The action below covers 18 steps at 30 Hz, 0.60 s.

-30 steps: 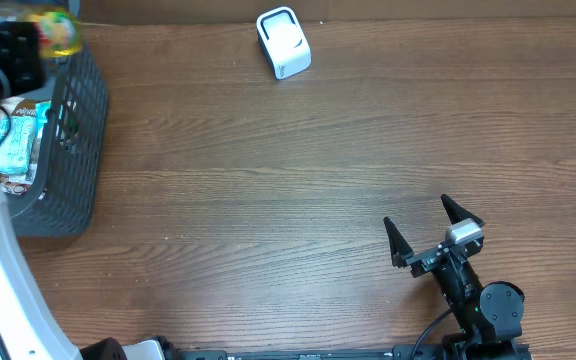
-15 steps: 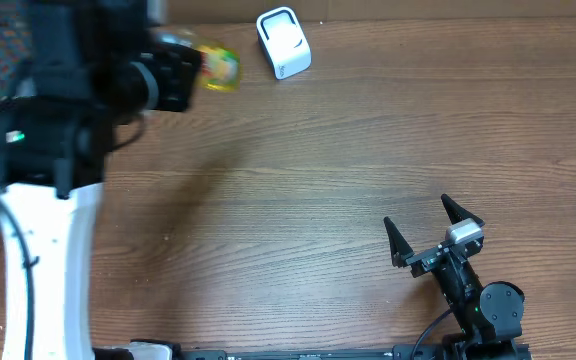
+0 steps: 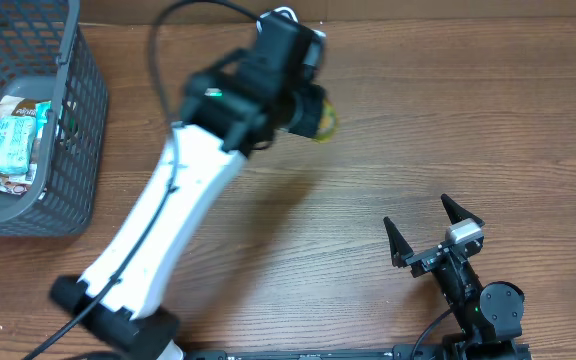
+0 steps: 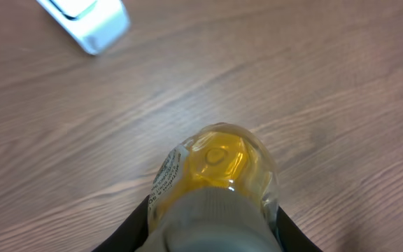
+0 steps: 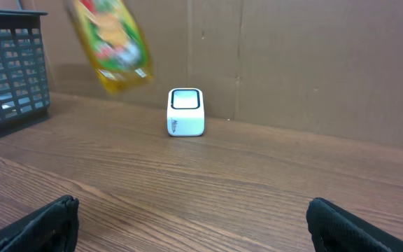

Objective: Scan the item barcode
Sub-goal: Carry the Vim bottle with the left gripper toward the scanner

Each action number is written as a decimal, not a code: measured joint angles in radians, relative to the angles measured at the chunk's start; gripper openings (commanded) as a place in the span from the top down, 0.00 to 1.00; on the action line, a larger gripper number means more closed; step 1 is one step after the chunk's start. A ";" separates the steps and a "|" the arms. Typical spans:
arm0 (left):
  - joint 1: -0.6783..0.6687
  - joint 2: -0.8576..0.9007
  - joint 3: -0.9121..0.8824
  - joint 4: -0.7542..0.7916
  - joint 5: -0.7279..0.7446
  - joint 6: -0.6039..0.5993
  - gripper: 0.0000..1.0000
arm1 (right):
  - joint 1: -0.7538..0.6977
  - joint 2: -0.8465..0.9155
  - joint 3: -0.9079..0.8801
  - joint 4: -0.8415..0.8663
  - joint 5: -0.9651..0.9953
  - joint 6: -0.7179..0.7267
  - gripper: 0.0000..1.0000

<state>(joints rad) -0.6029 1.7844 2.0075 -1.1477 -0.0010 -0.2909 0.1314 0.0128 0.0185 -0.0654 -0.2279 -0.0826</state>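
– While your left end effector (image 3: 303, 105) was clamped on the yellow bottle (image 5: 110, 49), where did that bottle hang?
– Above the worktop (image 3: 388, 130), just beside the white scanner (image 5: 185, 112), long axis tilted, base pointing away from the wrist. Your left arm was nearer; your right end effector (image 3: 417, 211) stood wide open, well apart.

To your left, 1 dark grey plastic mesh basket (image 3: 80, 130) sits on the brown wood-grain table (image 3: 438, 120), holding a pale blue snack packet (image 3: 13, 145). A brown cardboard wall (image 5: 313, 56) stands behind.
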 measured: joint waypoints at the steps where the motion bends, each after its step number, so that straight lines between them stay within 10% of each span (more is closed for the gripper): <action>1: -0.021 0.020 0.000 0.009 -0.008 -0.008 0.81 | 0.000 0.000 0.000 0.000 0.000 0.000 0.00; 18: -0.213 0.264 0.000 0.092 -0.222 -0.217 0.79 | 0.000 0.000 0.000 0.000 0.000 0.000 0.00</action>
<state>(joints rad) -0.8158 2.0480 2.0071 -1.0557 -0.2230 -0.5076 0.1314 0.0128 0.0185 -0.0654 -0.2279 -0.0822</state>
